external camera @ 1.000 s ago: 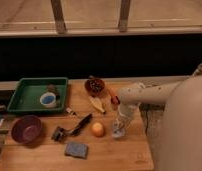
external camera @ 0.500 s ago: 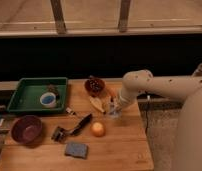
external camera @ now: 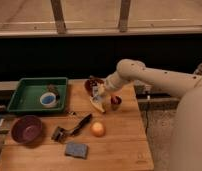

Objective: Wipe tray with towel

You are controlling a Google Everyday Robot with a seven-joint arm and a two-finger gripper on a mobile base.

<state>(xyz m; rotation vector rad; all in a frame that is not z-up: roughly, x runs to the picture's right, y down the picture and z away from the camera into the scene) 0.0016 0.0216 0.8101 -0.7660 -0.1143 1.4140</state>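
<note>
**Q:** Where does the gripper stand?

**A:** My gripper (external camera: 99, 94) hangs at the centre of the frame, above the banana (external camera: 97, 106) and just beside the dark red bowl (external camera: 92, 83). My arm reaches in from the right. I cannot tell whether the gripper is released or clenched on anything.

**Q:** Where are the task's things?

**A:** The green tray (external camera: 26, 95) lies at the left of the frame on the wooden table (external camera: 121, 142), well apart from my gripper. A small blue-and-white bowl (external camera: 48, 99) sits inside it. The grey-blue pad (external camera: 76, 149) at lower centre is a sponge; whether the towel is in my gripper I cannot tell.

**Q:** How far along is the task?

**A:** I judge that wiping has not begun, since I am nowhere near the tray. The bowl inside it leaves only the bare floor around it open to a cloth.
</note>
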